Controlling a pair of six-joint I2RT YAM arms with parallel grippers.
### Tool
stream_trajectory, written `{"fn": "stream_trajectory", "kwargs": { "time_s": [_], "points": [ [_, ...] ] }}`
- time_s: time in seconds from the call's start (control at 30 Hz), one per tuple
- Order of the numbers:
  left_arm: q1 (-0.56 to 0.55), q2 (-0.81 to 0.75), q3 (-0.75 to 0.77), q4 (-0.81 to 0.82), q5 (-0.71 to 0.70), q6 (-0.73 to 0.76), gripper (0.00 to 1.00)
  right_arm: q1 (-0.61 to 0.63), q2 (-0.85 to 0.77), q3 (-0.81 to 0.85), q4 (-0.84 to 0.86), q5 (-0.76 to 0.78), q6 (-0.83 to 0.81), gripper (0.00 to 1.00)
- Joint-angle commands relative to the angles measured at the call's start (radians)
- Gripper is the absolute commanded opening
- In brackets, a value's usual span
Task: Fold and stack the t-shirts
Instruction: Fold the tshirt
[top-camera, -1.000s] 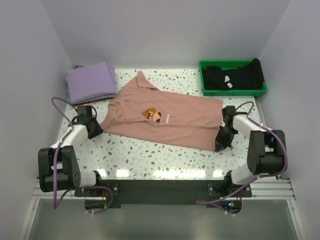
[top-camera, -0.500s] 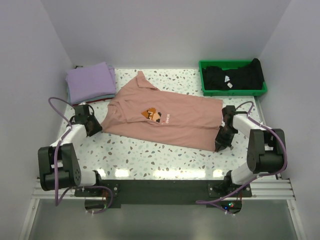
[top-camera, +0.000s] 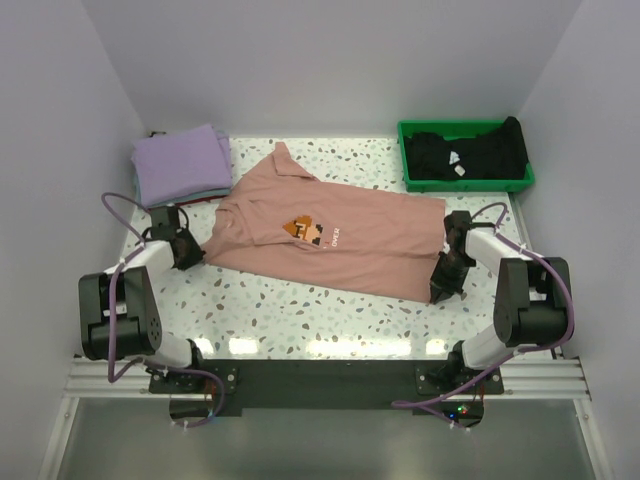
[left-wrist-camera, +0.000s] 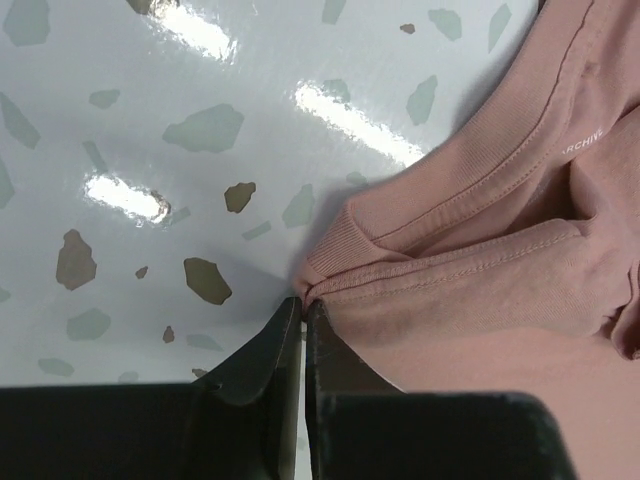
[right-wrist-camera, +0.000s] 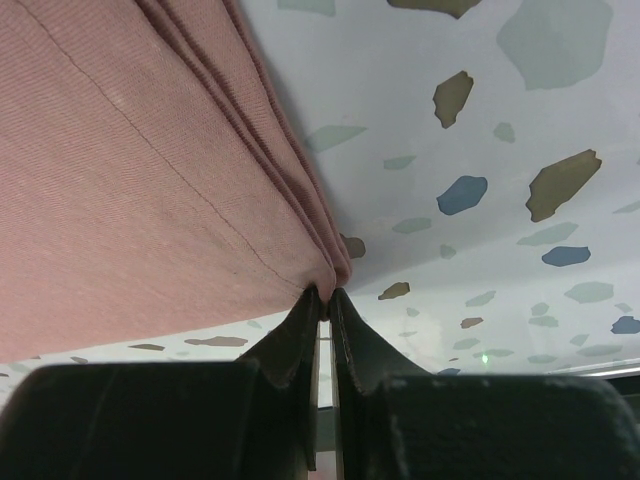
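A salmon-pink t-shirt (top-camera: 330, 235) with a small brown-orange chest print lies spread across the middle of the table. My left gripper (top-camera: 190, 255) is at its left edge, shut on the ribbed collar corner (left-wrist-camera: 330, 262), with the tips (left-wrist-camera: 303, 305) pinching the cloth. At the shirt's near right corner my right gripper (top-camera: 442, 288) is shut on the bunched hem (right-wrist-camera: 318, 262). A folded lavender t-shirt (top-camera: 180, 165) lies at the back left. Black t-shirts (top-camera: 465, 152) fill the green tray.
The green plastic tray (top-camera: 466, 184) stands at the back right. White walls close the table on three sides. Speckled tabletop (top-camera: 300, 310) shows along the near edge between the arms.
The left gripper has shifted slightly toward the shirt's collar and shut on it. The right gripper has stayed put on the hem.
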Motion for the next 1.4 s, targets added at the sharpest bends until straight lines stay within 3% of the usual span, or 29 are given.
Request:
{"fn": "stream_trajectory", "kwargs": {
  "time_s": [0.0, 0.1, 0.43, 0.97, 1.27, 1.3, 1.37],
  "points": [
    [0.013, 0.023, 0.029, 0.045, 0.012, 0.003, 0.05, -0.003, 0.039, -0.014, 0.115, 0.061, -0.007, 0.00],
    [0.018, 0.037, 0.040, 0.046, 0.013, 0.010, 0.00, -0.003, 0.039, -0.011, 0.112, 0.059, -0.012, 0.00],
    [0.027, -0.063, 0.032, 0.019, -0.073, 0.037, 0.00, -0.004, -0.026, 0.031, 0.038, 0.082, -0.019, 0.00],
    [0.027, -0.087, 0.038, -0.081, -0.137, 0.056, 0.00, -0.003, -0.065, 0.003, -0.002, 0.131, -0.019, 0.00],
    [0.027, -0.155, 0.083, -0.170, -0.143, 0.079, 0.39, -0.004, -0.128, 0.006, -0.037, 0.140, 0.008, 0.00],
    [0.027, -0.176, 0.095, -0.179, -0.143, 0.079, 0.42, -0.003, -0.132, 0.006, -0.039, 0.139, 0.011, 0.02],
    [0.026, -0.199, 0.112, -0.196, -0.139, 0.082, 0.46, -0.003, -0.140, 0.009, -0.046, 0.136, 0.011, 0.23]
  ]
}}
